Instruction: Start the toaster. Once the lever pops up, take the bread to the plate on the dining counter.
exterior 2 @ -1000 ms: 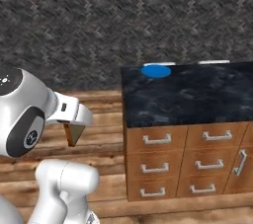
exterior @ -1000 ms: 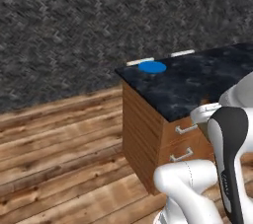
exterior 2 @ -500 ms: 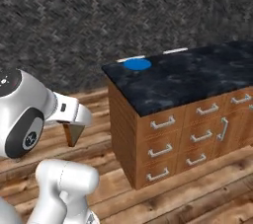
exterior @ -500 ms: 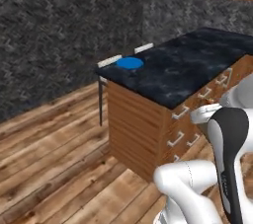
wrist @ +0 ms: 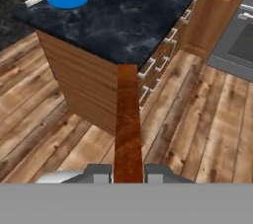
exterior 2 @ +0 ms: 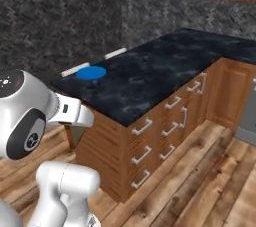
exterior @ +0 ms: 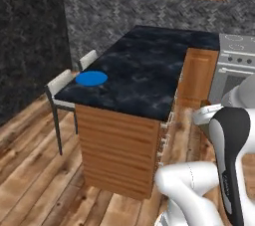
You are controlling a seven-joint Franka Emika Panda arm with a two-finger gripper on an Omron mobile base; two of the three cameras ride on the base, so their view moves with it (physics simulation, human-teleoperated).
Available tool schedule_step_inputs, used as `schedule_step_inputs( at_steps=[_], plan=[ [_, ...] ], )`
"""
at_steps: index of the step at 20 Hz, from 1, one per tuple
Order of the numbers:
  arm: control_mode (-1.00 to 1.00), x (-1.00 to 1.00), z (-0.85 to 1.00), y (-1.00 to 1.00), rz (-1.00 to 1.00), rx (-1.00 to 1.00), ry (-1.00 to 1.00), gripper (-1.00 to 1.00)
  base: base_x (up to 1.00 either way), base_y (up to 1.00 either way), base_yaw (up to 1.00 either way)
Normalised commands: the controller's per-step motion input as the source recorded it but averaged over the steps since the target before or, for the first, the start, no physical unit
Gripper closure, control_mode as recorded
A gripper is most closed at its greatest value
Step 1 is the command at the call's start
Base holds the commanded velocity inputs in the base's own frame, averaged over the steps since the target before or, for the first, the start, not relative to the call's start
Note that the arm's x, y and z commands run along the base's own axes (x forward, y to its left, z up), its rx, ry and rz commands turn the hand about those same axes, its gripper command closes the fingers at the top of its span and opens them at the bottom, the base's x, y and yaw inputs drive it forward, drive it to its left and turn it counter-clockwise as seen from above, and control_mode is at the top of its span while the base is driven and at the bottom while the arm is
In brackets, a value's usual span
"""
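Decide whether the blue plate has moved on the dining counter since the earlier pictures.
No. The plate still lies at the same corner of the dining counter, beside the chairs. The whole scene has shifted because the base drove, not the plate.

I can read no writing anywhere here. The worktop [exterior: 149, 70] carries no label, and the plate [exterior: 91, 77] is plain blue.

I see the blue plate [exterior 2: 91, 72] lying flat near the far left end of the black marble bench [exterior 2: 165, 66]. Below the slab, wooden drawers [exterior 2: 167, 131] face the plank floor [exterior 2: 200, 181].
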Motion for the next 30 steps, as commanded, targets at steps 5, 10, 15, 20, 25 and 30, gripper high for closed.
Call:
schedule_step_inputs(
  at_steps=[5,10,15,20,25,30],
  plan=[
    [1.00,0.00,0.00,0.00,0.00,0.00,0.00,1.00,0.26,1.00,-0.49],
    [1.00,0.00,0.00,0.00,0.00,0.00,0.00,1.00,0.25,1.00,-0.42],
    [1.00,0.00,0.00,0.00,0.00,0.00,0.00,1.00,0.21,1.00,-0.39],
    [1.00,0.00,0.00,0.00,0.00,0.00,0.00,1.00,0.27,1.00,-0.37],
    [1.00,0.00,0.00,0.00,0.00,0.00,0.00,1.00,0.44,1.00,-0.34],
    [1.00,0.00,0.00,0.00,0.00,0.00,0.00,1.00,0.61,0.74,-0.19]
  ],
)
